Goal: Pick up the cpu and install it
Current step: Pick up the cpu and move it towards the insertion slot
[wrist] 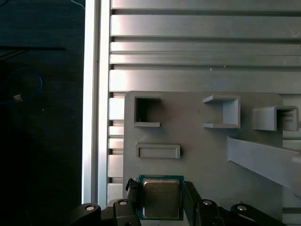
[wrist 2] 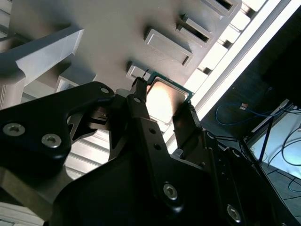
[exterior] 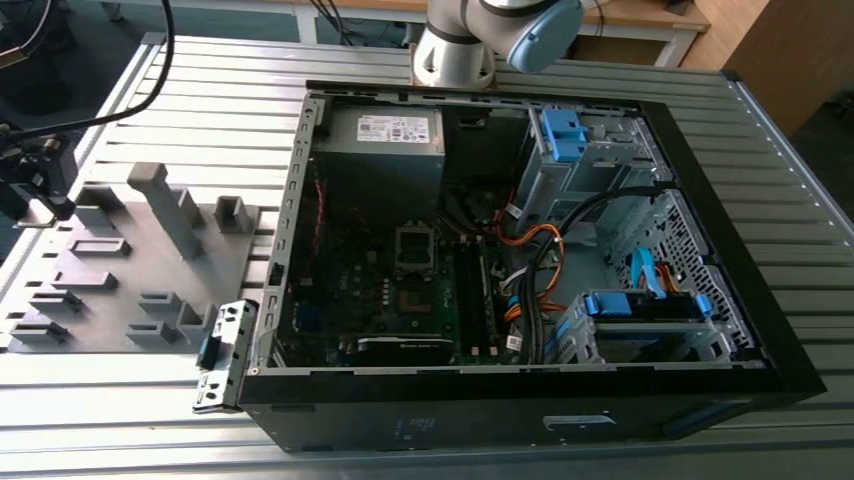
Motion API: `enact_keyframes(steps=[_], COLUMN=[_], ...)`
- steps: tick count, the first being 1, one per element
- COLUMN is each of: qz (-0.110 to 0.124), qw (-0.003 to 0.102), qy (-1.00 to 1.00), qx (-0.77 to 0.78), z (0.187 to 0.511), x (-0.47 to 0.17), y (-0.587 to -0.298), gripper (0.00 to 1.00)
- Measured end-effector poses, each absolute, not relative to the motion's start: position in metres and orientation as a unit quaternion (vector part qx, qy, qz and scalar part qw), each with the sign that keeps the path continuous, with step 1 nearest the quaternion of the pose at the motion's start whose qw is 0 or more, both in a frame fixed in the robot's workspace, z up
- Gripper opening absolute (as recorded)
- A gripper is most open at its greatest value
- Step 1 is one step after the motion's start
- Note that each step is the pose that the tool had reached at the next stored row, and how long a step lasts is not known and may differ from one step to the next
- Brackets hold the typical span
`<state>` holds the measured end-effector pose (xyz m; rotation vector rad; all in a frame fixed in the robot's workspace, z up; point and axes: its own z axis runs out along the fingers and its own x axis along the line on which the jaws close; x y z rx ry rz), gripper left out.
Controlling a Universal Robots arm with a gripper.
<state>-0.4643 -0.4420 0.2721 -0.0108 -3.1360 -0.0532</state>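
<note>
Fingers (wrist: pixel 133 193) grasp the cpu (wrist: pixel 161 197) by opposite edges, over the grey tray (wrist: pixel 202 160); judged light, rigid, fragile: hold edges only.

Grey tray (exterior: pixel 214 275) lies beside open computer case (exterior: pixel 467 410).

Slotted aluminium-profile table (exterior: pixel 801 200) spans most of the scene, with strong light glaring off its edge rail (wrist: pixel 91 94). Dark floor (wrist: pixel 42 117) lies just beyond that edge, and a thin blue cable (wrist: pixel 39 84) is on it. Behind the table in the exterior view: a light wooden desk (exterior: pixel 641 12) and a wooden panel (exterior: pixel 787 50).
</note>
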Motion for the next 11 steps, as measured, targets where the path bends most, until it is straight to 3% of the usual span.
enact_keyframes(steps=[11], qz=[-0.017], qw=[0.003], qy=[-1.000], qx=[-0.003], z=[0.285], x=[-0.464], y=[-0.442], gripper=[0.47])
